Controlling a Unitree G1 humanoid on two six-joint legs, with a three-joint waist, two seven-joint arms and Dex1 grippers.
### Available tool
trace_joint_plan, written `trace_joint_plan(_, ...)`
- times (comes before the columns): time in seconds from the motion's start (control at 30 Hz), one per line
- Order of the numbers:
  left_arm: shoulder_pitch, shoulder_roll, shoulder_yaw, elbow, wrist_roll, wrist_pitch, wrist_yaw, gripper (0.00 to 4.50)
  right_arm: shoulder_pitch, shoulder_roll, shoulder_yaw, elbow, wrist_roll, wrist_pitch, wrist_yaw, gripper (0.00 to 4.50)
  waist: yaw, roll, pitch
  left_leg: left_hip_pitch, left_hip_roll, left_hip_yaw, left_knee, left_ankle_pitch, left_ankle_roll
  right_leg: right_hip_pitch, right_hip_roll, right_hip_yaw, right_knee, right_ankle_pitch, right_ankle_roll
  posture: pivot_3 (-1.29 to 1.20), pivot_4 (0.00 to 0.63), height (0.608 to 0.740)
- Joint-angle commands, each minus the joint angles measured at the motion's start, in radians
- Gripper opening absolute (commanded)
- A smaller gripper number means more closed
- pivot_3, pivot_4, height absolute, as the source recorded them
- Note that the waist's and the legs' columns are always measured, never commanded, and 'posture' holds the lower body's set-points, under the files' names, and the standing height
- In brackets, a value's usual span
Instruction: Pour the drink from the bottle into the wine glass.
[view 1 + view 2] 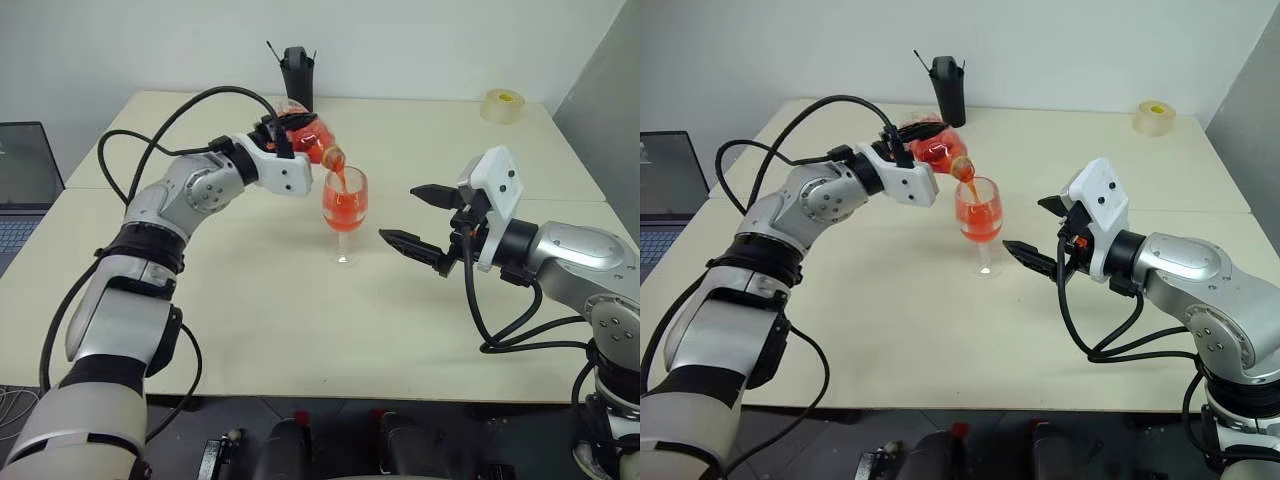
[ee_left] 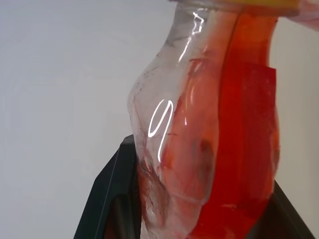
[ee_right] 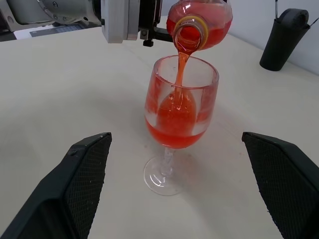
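Left end effector (image 1: pixel 285 133) is clamped on the bottle (image 1: pixel 305 138), tilted with its mouth over the wine glass (image 1: pixel 345 205) in the middle of the tabletop (image 1: pixel 250 300). Right end effector (image 1: pixel 420 216) waits beside the glass, fingers wide apart. Red-orange drink (image 3: pixel 175 122) streams into the bowl.

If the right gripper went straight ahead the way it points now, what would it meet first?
Most likely the wine glass: in the right wrist view it stands on the table centred between the open right gripper and its fingers, with nothing nearer. Whether bowl or stem comes first is hard to judge.
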State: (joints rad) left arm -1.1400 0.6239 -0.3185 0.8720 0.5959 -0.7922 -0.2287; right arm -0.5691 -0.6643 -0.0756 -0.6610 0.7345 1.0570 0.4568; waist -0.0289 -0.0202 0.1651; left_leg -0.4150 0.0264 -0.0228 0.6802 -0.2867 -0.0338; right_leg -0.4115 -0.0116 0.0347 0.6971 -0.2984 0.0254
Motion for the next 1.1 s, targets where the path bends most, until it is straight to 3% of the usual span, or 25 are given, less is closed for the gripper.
trace_joint_plan(0.03, -0.041, 0.011, 0.016, -0.019, -0.009, -0.003, 0.028, 1.60, -0.016, 0.000, -0.009, -0.017, 0.013, -0.009, 0.001, 4.50, 0.000, 0.000, 0.000, 0.000, 0.000, 0.000, 0.000, 0.000, 0.000, 0.000, 0.000, 0.000, 0.000, 0.000, 0.000, 0.00, 0.150, 0.740)
trace_joint_plan(0.43, -0.036, 0.010, 0.021, -0.018, -0.019, 0.000, 0.025, 1.60, -0.014, 0.011, -0.010, -0.013, 0.021, -0.005, -0.003, 4.50, 0.000, 0.000, 0.000, 0.000, 0.000, 0.000, 0.000, 0.000, 0.000, 0.000, 0.000, 0.000, 0.000, 0.000, 0.000, 0.00, 0.150, 0.740)
trace_joint_plan(0.77, -0.001, -0.029, 0.075, -0.023, -0.180, 0.030, -0.065, 1.60, -0.020, 0.009, 0.001, -0.008, 0.017, -0.007, 0.003, 4.50, -0.001, 0.000, 0.000, 0.000, 0.000, 0.000, 0.000, 0.002, -0.003, 0.000, 0.000, 0.000, 0.000, 0.000, 0.000, 0.00, 0.150, 0.740)
trace_joint_plan(1.0, 0.052, -0.089, 0.188, -0.074, -0.431, 0.182, -0.218, 1.60, -0.026, 0.012, 0.006, -0.002, 0.018, -0.014, 0.007, 4.50, -0.002, 0.000, 0.000, 0.000, 0.000, 0.000, 0.000, 0.002, -0.003, 0.000, 0.000, 0.000, 0.000, 0.000, 0.000, 0.00, 0.150, 0.740)
trace_joint_plan(1.1, 0.082, -0.126, 0.313, -0.110, -0.620, 0.420, -0.284, 1.60, -0.045, 0.020, -0.009, 0.020, 0.022, -0.023, 0.009, 4.50, -0.004, 0.000, 0.000, 0.000, 0.001, 0.000, 0.001, 0.002, -0.003, 0.000, 0.000, 0.000, 0.001, 0.000, 0.000, 0.00, 0.150, 0.740)
